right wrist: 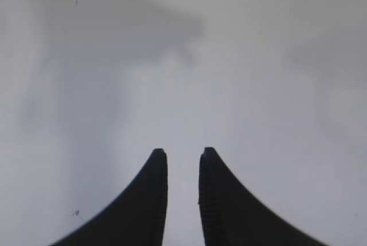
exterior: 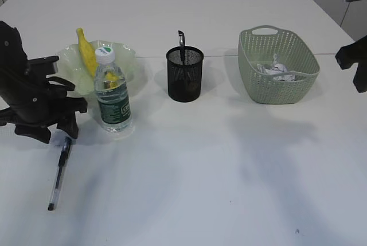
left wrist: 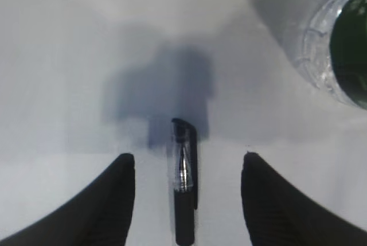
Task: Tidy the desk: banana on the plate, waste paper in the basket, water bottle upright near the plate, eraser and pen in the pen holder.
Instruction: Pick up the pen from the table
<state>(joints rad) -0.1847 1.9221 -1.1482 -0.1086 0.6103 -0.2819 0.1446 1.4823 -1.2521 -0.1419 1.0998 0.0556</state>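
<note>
Pen lies between fingers of open left end effector (left wrist: 187,197); right end effector (right wrist: 183,191) narrowly parted, empty.

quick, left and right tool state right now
left tool: open, straddling the pen on the desk, not gripping it
right tool: open narrowly, empty

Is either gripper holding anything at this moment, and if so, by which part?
Nothing is held. The left gripper is open, its fingers either side of the pen lying on the desk, not touching it. The right gripper is narrowly open over bare desk.
</note>
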